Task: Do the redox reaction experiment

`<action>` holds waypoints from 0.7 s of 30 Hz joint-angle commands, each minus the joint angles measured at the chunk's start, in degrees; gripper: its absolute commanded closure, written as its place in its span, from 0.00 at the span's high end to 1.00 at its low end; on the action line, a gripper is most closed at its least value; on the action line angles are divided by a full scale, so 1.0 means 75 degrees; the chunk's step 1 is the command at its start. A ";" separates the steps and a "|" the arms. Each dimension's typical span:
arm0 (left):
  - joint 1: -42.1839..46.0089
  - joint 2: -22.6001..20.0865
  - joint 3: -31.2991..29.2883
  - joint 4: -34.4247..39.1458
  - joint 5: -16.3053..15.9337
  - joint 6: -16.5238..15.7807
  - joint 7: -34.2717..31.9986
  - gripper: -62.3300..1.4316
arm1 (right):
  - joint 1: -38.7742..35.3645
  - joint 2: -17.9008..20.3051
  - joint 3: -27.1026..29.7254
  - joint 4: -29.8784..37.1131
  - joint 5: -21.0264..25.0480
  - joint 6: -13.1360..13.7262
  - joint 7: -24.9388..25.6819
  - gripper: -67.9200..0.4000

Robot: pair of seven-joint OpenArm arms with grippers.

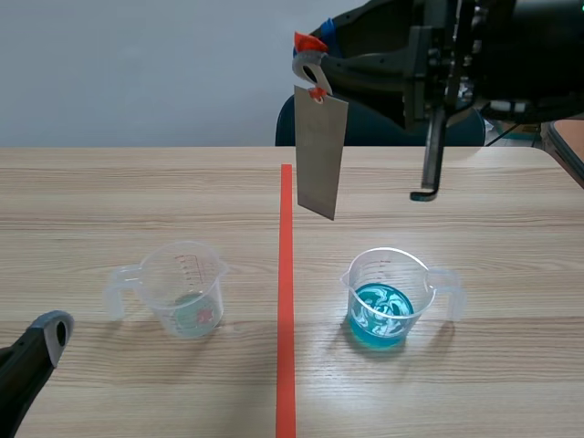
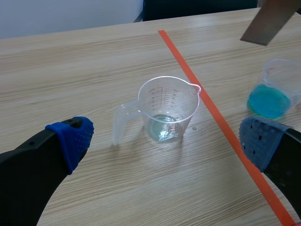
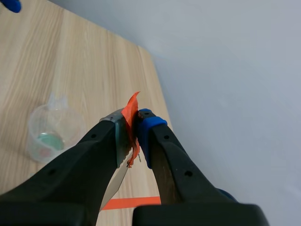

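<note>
Strip (image 1: 320,151) hangs lengthwise down, pinched by right gripper (image 1: 308,66); left gripper (image 2: 165,139) wide

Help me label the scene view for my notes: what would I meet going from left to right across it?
left gripper → nearly empty clear cup → orange-red tape line → hanging metal strip → cup of blue liquid

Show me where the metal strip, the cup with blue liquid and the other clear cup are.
metal strip (image 1: 320,151): scene view, middle of its flat face.
cup with blue liquid (image 1: 388,272): scene view, clear wall above the liquid.
clear cup (image 2: 164,101): left wrist view, side wall with the scale.
</note>
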 commanded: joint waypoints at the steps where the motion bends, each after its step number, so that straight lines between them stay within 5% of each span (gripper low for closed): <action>1: 0.0017 0.0017 0.0000 0.0067 0.0006 -0.0035 -0.0134 1.00 | 0.0283 -0.0114 -0.0047 0.0076 0.0108 0.0050 -0.0041 0.02; 21: 0.0017 0.0017 0.0000 0.0067 0.0006 -0.0035 -0.0160 1.00 | 0.1504 -0.1851 -0.1883 0.0076 0.0119 0.0050 -0.1236 0.02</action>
